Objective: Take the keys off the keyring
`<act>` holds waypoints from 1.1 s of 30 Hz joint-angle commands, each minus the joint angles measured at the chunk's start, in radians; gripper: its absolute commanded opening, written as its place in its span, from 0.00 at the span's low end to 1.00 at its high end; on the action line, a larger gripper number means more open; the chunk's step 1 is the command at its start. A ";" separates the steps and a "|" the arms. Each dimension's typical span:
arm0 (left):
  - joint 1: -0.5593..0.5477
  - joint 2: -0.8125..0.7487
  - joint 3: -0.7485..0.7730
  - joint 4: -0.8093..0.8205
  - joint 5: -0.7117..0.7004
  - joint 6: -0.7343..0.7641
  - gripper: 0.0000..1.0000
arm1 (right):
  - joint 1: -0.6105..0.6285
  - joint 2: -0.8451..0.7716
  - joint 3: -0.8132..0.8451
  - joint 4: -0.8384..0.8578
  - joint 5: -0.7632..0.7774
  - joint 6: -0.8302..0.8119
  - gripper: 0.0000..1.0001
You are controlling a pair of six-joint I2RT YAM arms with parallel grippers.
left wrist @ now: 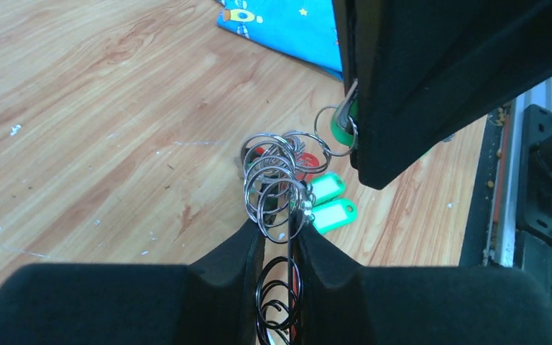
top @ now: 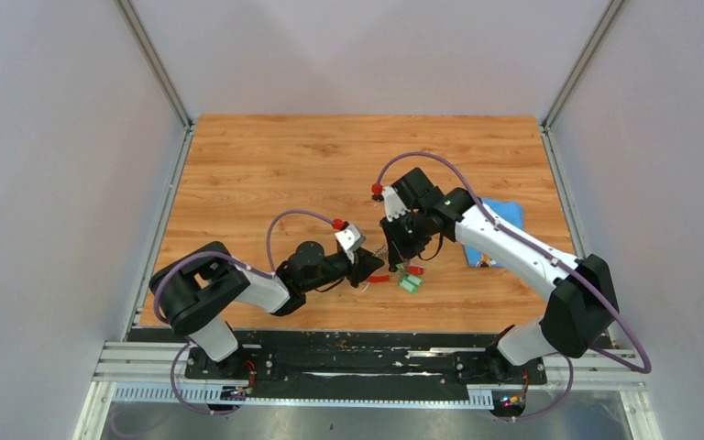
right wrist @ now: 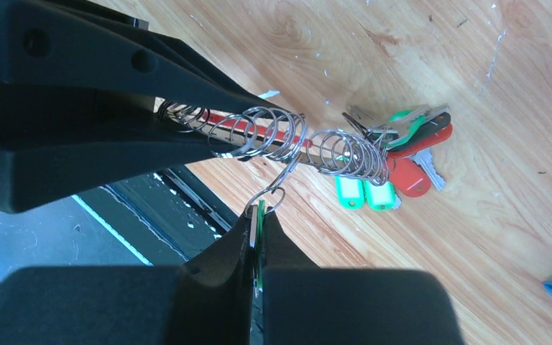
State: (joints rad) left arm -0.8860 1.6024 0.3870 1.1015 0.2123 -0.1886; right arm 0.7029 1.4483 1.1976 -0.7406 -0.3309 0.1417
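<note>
The left tool (left wrist: 279,248) clamped the keyring (left wrist: 277,187) above the counter (right wrist: 474,65); the right tool (right wrist: 259,223) gripped one green-headed key (left wrist: 342,131), not yet off it, and the other keys (right wrist: 402,144) were attached too, so none looked removed

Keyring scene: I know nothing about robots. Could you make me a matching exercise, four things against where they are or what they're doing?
1. left end effector
2. right end effector
3. blue cloth
4. red-headed keys

a. lying on the table
b. clamped on the keyring
c. pinching a green-headed key
d. bunched at the keyring's far end, unheld

Pairs: 1-b, 2-c, 3-a, 4-d
</note>
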 commanded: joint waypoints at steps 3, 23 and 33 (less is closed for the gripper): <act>0.075 0.118 -0.041 0.351 0.062 -0.215 0.00 | 0.014 -0.016 0.027 -0.118 0.100 -0.060 0.01; 0.116 0.143 -0.029 0.422 0.232 -0.338 0.00 | 0.013 -0.037 0.094 -0.144 0.079 -0.067 0.01; 0.116 0.128 -0.051 0.419 0.253 -0.362 0.00 | 0.016 -0.005 0.087 -0.103 0.066 -0.038 0.01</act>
State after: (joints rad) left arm -0.7753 1.7546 0.3462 1.4734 0.4595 -0.5220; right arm 0.7029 1.4372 1.2682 -0.8524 -0.2394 0.0860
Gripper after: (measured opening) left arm 0.075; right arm 0.028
